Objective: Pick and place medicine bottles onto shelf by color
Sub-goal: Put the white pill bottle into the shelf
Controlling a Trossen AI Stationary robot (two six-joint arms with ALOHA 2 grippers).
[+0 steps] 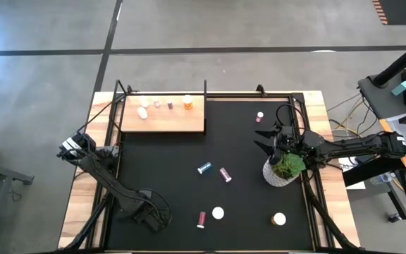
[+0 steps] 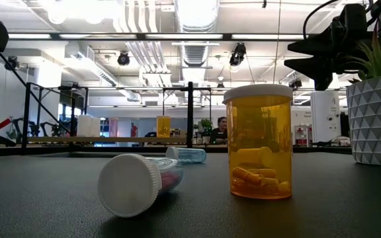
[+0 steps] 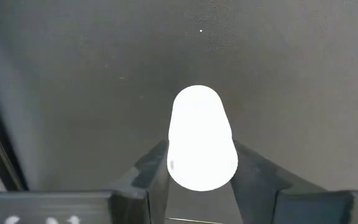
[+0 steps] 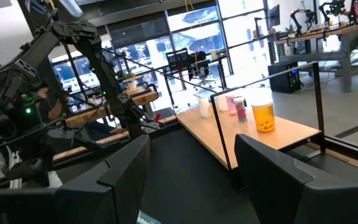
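Note:
A white medicine bottle (image 3: 197,124) stands between the fingers of my left gripper (image 3: 201,163), which points down at the near left of the black mat (image 1: 154,215); in the high view the gripper hides the bottle. The light-wood shelf (image 1: 182,123) at the far left carries white (image 1: 144,112), pink (image 1: 157,104) and orange (image 1: 187,103) bottles. Loose on the mat lie a blue bottle (image 1: 204,168) and pink bottles (image 1: 225,174) (image 1: 201,219). An orange bottle (image 2: 258,142) stands upright. My right gripper (image 4: 192,142) hovers open at the right, above the mat, touching nothing. My left gripper has the white bottle pinched between its two fingers, one on each side of the bottle's upper part (image 3: 173,165). The fingers come from above, pointing down along the bottle. The bottle stays upright; whether its foot is off the mat I cannot tell.
A white pot with a green plant (image 1: 282,169) stands at the right, just below my right arm. A white-capped bottle (image 1: 218,212) and another (image 1: 279,219) sit near the front edge, and a pink one (image 1: 260,116) sits far right. A black rail frames the shelf (image 1: 205,106).

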